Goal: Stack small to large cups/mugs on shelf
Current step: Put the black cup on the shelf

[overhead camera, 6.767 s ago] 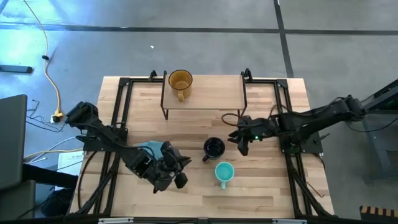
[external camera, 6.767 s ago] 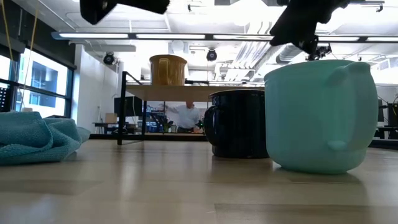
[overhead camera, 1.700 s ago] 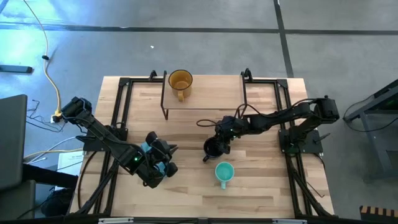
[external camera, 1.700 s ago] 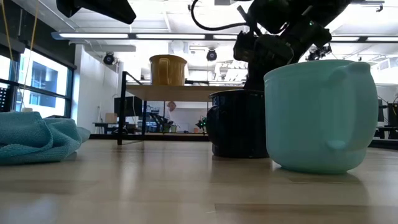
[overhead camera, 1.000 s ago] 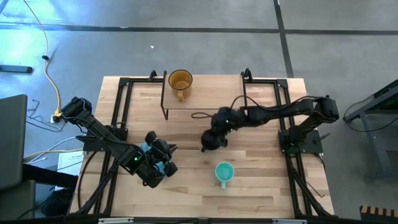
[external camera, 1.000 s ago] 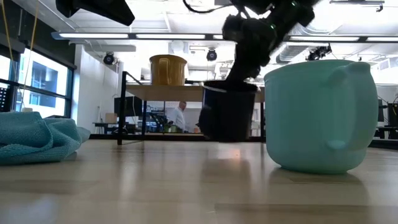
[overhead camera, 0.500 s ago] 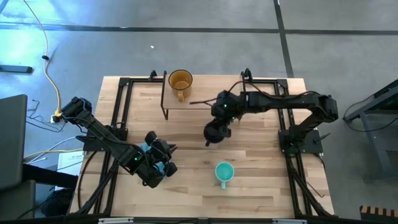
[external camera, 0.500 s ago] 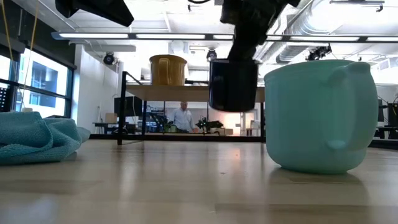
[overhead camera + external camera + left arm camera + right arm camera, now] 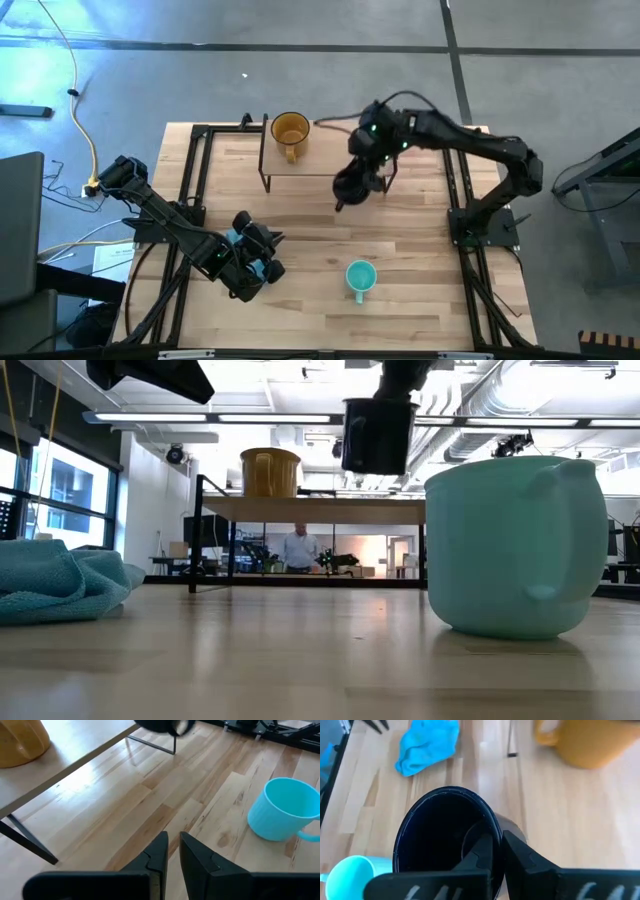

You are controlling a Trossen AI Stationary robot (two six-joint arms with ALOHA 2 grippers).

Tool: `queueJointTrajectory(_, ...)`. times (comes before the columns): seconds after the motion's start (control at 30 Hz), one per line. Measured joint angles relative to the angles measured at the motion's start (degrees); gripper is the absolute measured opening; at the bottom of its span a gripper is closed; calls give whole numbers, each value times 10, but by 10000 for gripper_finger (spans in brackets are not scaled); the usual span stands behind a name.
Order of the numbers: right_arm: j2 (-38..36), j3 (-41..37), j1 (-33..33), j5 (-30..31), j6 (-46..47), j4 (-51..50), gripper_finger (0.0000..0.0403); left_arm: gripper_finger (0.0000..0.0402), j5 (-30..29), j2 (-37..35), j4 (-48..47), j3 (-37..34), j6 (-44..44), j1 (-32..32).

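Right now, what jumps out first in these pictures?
The black mug hangs in the air at the shelf's front edge, pinched by its rim in the right gripper. On the shelf's far left stands the yellow mug. The teal mug waits on the table, and the left gripper is over the blue cloth.

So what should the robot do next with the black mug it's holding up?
Probably carry the black mug farther back over the shelf and set it down to the right of the yellow mug. The right gripper pinches its rim and holds it in the air at the shelf's front edge, above the board, while the yellow mug sits at the other end. The teal mug waits on the table.
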Motion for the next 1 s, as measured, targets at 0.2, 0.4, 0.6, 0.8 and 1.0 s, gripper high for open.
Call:
queueJointTrajectory(0.2, 10, 61, -54, -36, -46, -35, 0, 37, 0, 0, 6, 0, -15, 0)
queueJointTrajectory(0.4, 75, 165, -97, -77, -116, -138, 0, 37, 0, 0, 40, 0, -22, 0)
queueJointTrajectory(0.6, 166, 294, -114, -98, -195, -234, 0, 37, 0, 0, 65, 0, -42, 0)
queueJointTrajectory(0.8, 247, 401, -133, -125, -246, -280, 0, 37, 0, 0, 65, 0, -42, 0)
queueJointTrajectory(1.0, 274, 408, -152, -128, -234, -259, 0, 37, -7, -1, 20, 0, -27, 2)
